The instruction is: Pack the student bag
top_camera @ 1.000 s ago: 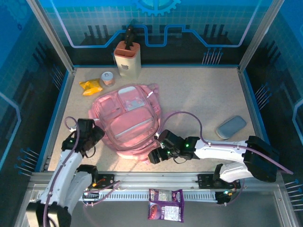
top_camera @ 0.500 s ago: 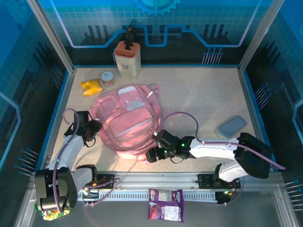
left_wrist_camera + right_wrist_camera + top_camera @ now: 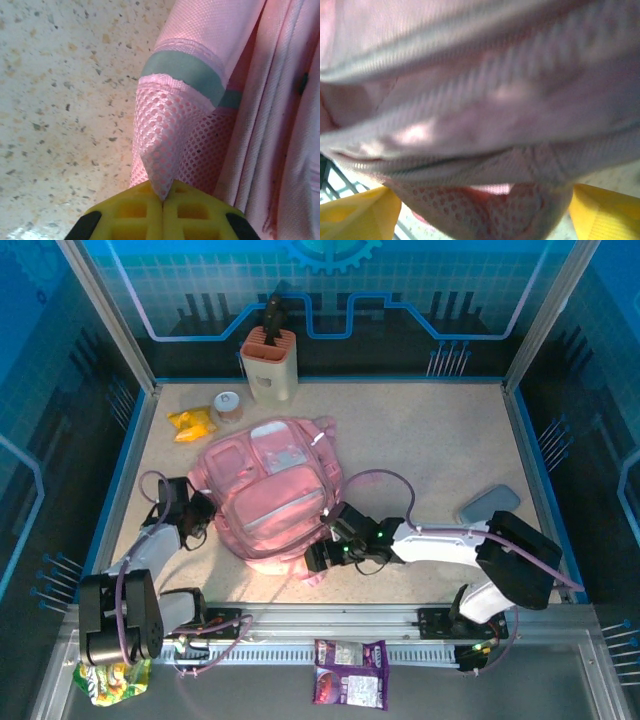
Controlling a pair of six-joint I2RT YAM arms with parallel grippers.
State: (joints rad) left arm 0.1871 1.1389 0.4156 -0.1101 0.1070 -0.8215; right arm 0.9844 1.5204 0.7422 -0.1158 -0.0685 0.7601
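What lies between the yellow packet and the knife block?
A small round container sits between the yellow packet and the knife block, in the top view.

Far right: bare table point(image 3: 430, 430) runs from the student bag point(image 3: 270, 495) to the right wall, open for a pass
Right edge: grey case point(image 3: 488, 508) lies flat near the wall, well apart from the bag
Far left: knife block point(image 3: 270, 365), small jar point(image 3: 228, 406) and yellow packet point(image 3: 192, 423) crowd the strip beyond the bag
Left side: left gripper point(image 3: 162, 200), pinched on the bag's mesh pocket point(image 3: 165, 145), blocks the narrow lane by the left wall
Near edge: right gripper point(image 3: 316, 560), jaws spread at the bag's near hem; right arm point(image 3: 450, 540) lies across the near right table
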